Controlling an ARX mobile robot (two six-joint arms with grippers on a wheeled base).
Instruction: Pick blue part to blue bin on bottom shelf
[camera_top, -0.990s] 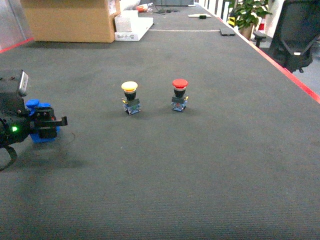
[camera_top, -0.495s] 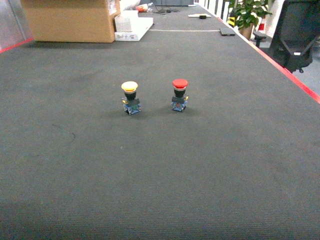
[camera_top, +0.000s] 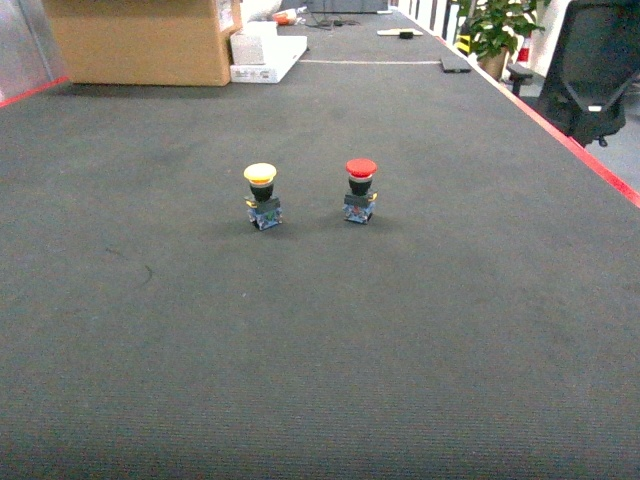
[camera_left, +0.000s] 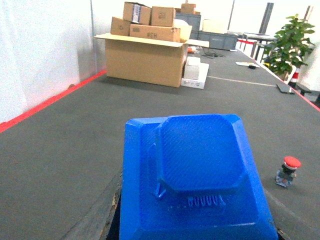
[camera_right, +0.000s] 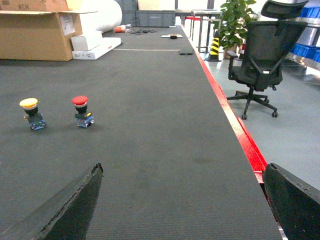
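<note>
Dark carpet (camera_top: 420, 330), cardboard box (camera_top: 140, 40), office chair (camera_right: 260, 55), blue part (camera_left: 195, 175) seemingly in left hand.

Blue part (camera_left: 195, 180) bottom cropped, gripper likely hidden.

Head camera looks forward and down over the dark mat (camera_top: 320, 350), both buttons mid-distance. Left wrist camera sits low, facing along the mat toward the boxes (camera_left: 145, 55), a blue part (camera_left: 192, 180) filling its foreground. Right wrist camera faces likewise from the right. All three share the red button (camera_top: 360, 190).
</note>
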